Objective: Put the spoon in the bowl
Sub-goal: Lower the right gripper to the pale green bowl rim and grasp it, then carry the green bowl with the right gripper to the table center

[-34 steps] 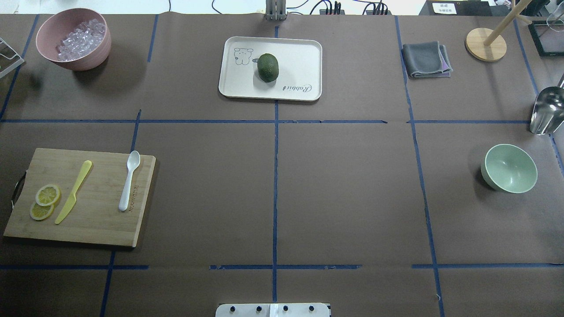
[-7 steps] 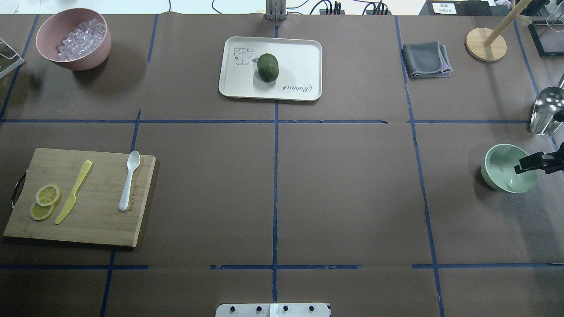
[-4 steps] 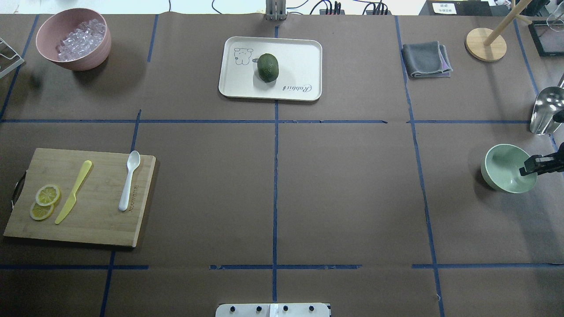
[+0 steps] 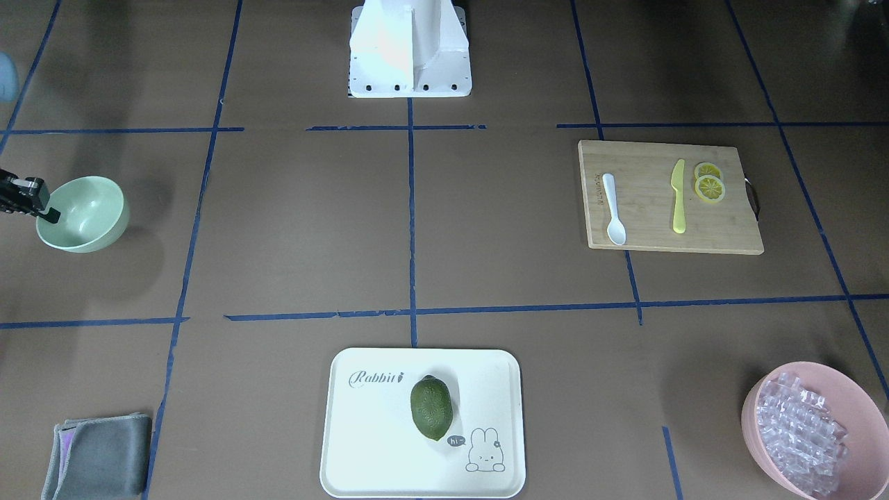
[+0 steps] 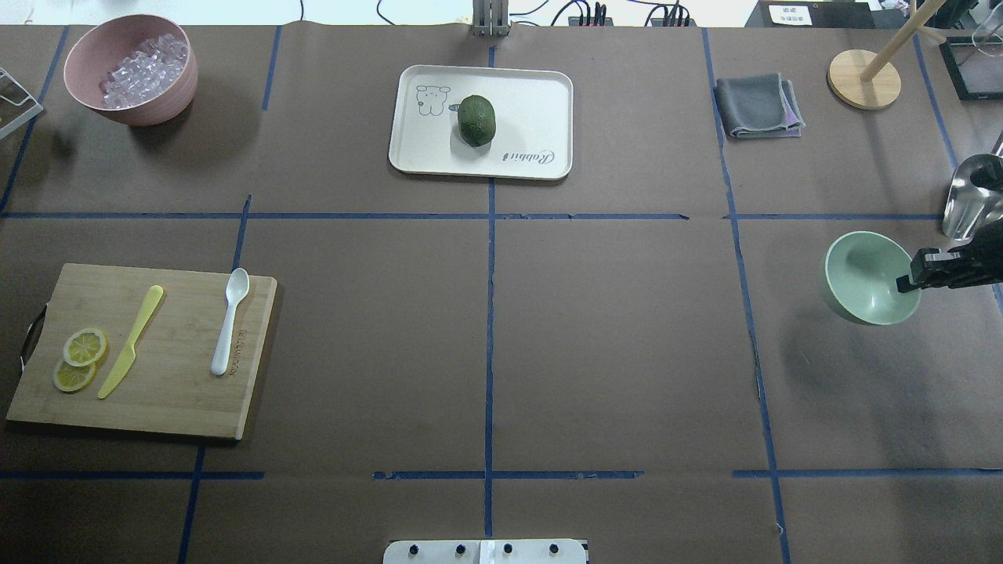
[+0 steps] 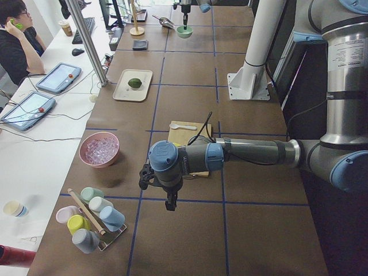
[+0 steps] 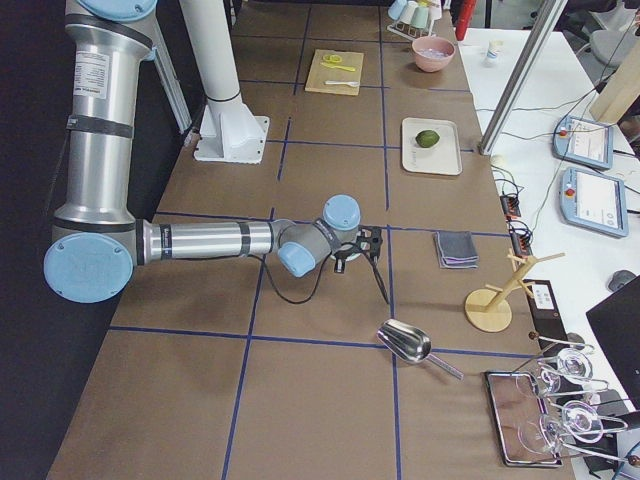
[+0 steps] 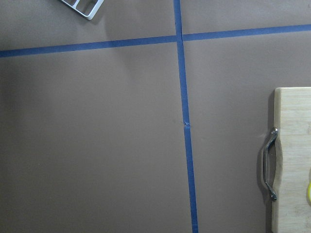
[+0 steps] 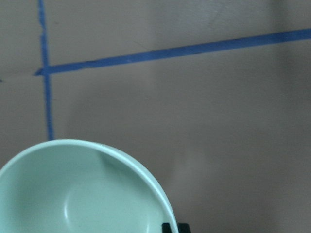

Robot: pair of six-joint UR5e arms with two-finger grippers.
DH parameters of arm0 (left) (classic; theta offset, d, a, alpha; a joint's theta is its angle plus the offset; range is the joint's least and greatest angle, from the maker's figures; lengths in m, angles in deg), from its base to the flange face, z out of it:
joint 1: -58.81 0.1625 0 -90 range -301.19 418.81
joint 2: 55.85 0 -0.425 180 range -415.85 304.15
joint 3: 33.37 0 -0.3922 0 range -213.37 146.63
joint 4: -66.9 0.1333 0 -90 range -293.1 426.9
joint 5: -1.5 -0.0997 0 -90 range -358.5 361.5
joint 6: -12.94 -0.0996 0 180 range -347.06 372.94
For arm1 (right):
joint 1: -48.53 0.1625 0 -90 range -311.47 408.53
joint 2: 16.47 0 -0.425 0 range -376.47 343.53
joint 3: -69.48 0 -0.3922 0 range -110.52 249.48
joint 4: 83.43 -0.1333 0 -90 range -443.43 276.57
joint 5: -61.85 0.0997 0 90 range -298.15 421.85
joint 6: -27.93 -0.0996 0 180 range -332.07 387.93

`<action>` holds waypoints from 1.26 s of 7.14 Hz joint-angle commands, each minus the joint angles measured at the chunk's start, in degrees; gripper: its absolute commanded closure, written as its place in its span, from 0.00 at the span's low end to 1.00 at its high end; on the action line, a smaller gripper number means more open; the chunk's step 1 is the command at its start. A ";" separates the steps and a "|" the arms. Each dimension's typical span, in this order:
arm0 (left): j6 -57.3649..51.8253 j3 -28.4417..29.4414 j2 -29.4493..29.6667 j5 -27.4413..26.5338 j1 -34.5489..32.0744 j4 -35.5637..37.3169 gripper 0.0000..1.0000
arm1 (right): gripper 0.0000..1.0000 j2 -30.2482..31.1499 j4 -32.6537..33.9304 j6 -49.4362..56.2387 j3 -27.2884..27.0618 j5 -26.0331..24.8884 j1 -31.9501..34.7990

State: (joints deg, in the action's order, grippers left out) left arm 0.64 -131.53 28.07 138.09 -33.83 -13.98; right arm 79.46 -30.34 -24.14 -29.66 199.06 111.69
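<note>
Spoon point(image 5: 230, 321): one, white, lying flat along the right-hand margin of the cutting board point(image 5: 180, 376), which sits by the table's left edge, about midway between the near and far edges; scoop toward the far edge, nothing touching it. Bowl point(image 5: 862, 274): one, mint green, empty, close to the table's right edge, so the two task items are well apart, nearly the whole table between them. Right gripper point(image 5: 909, 280) is at the bowl's rim on the side toward the right edge, narrowed to a pinch on the wall, one finger inside and one outside as far as the wrist view shows. The bowl's shadow falls apart from it, so it looks lifted off the table, probably to bring it nearer the spoon. Left gripper point(image 6: 170, 202) hangs over bare table beyond the board's handle end, toward the left edge; it is wide open. Progress, as judged: early. Spoon not picked up, bowl holds nothing; still to do are the grasp, the carry and the drop. Counts: one yellow knife point(image 5: 132, 341) and two lemon slices point(image 5: 85, 346) sharing the board; one pink bowl point(image 5: 149, 110) of clear pieces in the far-left corner; one tray point(image 5: 517, 102) mid far edge bearing one green fruit point(image 5: 476, 120); one grey cloth point(image 5: 758, 106) toward the far-right corner; one metal scoop point(image 5: 970, 200) at the right edge.
</note>
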 commanded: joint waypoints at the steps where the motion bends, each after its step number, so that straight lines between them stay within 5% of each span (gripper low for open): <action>1: -0.09 -0.09 -0.16 0.09 0.00 -0.07 0.00 | 1.00 -10.09 4.71 -12.66 -4.04 0.79 -4.15; 5: -0.01 -0.27 -0.25 0.09 -0.09 -0.07 0.00 | 1.00 -38.83 32.19 -25.70 -3.78 -17.17 -24.87; 7: -0.01 -0.18 -0.34 0.09 -0.09 -0.07 0.00 | 1.00 -40.29 32.95 -27.47 -1.51 -27.04 -33.59; 9: -0.01 -0.18 -0.34 0.09 0.00 0.02 0.00 | 1.00 -44.84 32.69 -27.65 4.89 -29.28 -35.30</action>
State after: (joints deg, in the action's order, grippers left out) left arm 0.63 -131.73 27.73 138.18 -33.91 -14.03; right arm 37.34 2.41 -51.52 -28.45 171.27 77.76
